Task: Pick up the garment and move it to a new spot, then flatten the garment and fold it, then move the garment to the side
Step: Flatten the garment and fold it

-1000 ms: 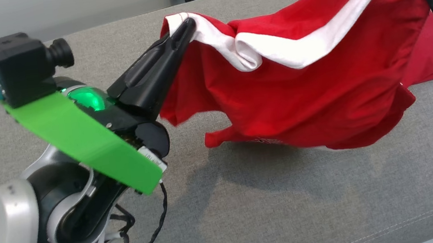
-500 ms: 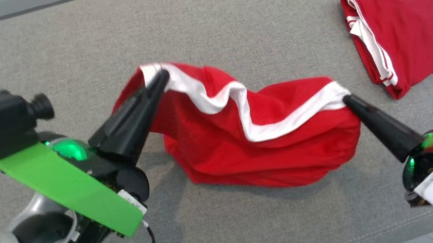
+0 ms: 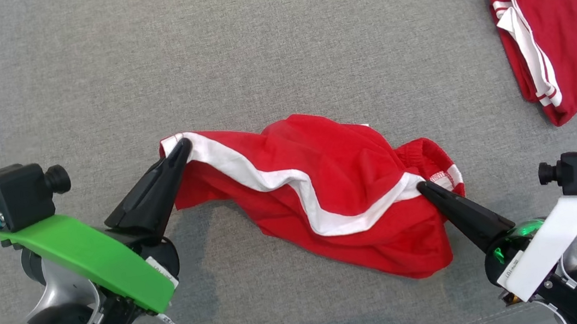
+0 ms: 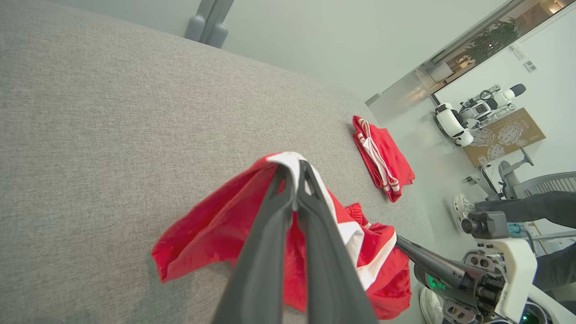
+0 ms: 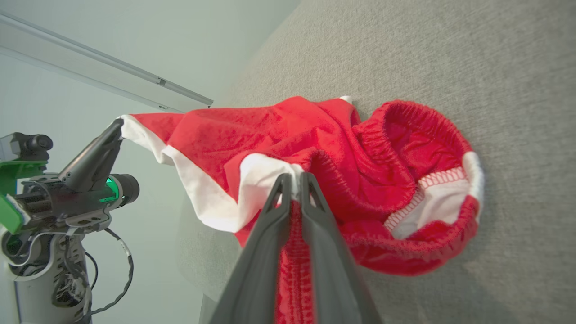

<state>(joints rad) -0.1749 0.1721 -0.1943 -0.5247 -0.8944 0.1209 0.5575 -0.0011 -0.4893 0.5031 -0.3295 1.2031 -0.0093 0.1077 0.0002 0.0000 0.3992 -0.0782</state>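
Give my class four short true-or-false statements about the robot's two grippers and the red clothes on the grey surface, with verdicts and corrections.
1. The left gripper pinches a white-edged corner of the garment. True.
2. The garment lies flat and smooth on the grey surface. False: it is bunched and creased between the two grippers.
3. The right gripper is closed on the garment's white stripe. True.
4. The folded garment lies directly under the left gripper. False: it lies apart at the far right of the head view, touching neither gripper.
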